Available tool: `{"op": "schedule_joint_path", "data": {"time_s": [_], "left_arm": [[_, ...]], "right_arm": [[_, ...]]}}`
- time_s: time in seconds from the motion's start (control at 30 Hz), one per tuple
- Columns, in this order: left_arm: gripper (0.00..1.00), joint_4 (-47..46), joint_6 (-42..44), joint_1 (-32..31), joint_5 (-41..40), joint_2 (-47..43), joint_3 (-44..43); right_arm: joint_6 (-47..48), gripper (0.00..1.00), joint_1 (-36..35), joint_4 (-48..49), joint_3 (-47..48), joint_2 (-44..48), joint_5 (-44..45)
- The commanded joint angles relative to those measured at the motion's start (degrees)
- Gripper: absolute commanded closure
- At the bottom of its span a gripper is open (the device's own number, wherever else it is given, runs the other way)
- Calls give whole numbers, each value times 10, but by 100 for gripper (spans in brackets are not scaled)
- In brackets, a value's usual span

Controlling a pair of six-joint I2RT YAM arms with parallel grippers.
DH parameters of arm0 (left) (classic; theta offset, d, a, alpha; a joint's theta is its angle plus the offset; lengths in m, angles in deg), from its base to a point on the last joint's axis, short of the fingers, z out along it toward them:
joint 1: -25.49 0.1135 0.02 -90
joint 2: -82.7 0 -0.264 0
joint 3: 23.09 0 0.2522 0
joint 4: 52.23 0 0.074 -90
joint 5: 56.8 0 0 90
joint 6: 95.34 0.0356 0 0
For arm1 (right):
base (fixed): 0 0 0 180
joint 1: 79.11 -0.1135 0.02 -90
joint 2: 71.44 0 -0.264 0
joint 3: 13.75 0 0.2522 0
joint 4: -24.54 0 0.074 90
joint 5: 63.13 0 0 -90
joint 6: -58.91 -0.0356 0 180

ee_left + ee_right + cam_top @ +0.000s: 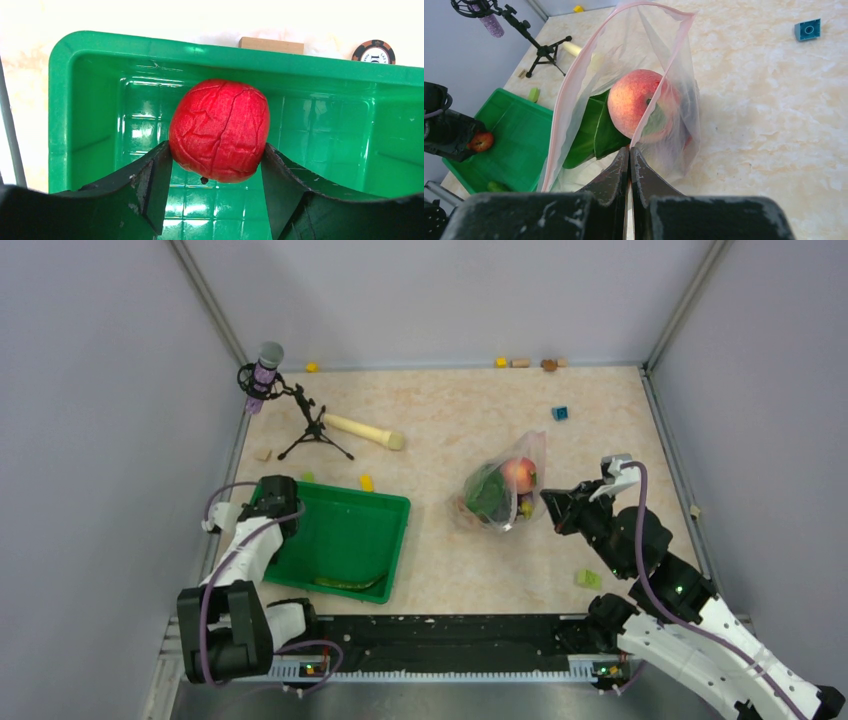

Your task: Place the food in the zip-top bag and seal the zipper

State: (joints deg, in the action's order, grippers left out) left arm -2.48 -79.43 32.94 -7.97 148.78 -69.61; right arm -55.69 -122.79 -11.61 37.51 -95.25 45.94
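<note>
Grip on both sides. Left gripper [215,157] is part-way open, its two black fingers [150,185] pressed to either flank of a red wrinkled round toy fruit [218,127], so the fruit sits wedged right between the fingertips. Under and all round this gripper is the green plastic tray [150,47]. Cannot tell whether the fruit rests on the tray floor or hangs clear of it. Past the tray's far rim, ahead of the fingers, lie a small tan wooden block [271,45] and a brown-and-white poker chip [376,51].

Right gripper [630,152] has its fingers closed tight together, pinching the mouth edge of the clear floppy plastic zip-top bag [684,95]. The bag stands up just ahead of the fingertips, mouth gaping wide. The pale pink zipper strip [565,92] loops from the pinch point up and over, unsealed. Inside the bag, just beyond the fingertips, is a red-yellow toy peach [636,102], with green toy bok choy leaves [594,130] touching it on its left. The bag's bottom rests on the beige marbled tabletop [764,125]. Well ahead and to the right of this gripper lies a small blue block [808,29].
</note>
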Motion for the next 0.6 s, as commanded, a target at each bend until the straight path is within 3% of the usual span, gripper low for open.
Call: {"op": "schedule_joint_path", "data": {"time_s": [0.0, 0.23, 0.43, 0.57], "left_arm": [[56, -12, 13, 3, 20, -5, -12], [82, -16, 51, 3, 62, -60, -6], [98, -10, 132, 2, 164, -130, -33], [100, -45, 194, 2, 269, -178, -30]], "right_arm": [[-1, 100, 4, 16, 8, 0, 15], [-2, 100, 4, 13, 6, -1, 19], [-4, 100, 4, 10, 8, 1, 20], [-4, 100, 4, 10, 7, 4, 18]]}}
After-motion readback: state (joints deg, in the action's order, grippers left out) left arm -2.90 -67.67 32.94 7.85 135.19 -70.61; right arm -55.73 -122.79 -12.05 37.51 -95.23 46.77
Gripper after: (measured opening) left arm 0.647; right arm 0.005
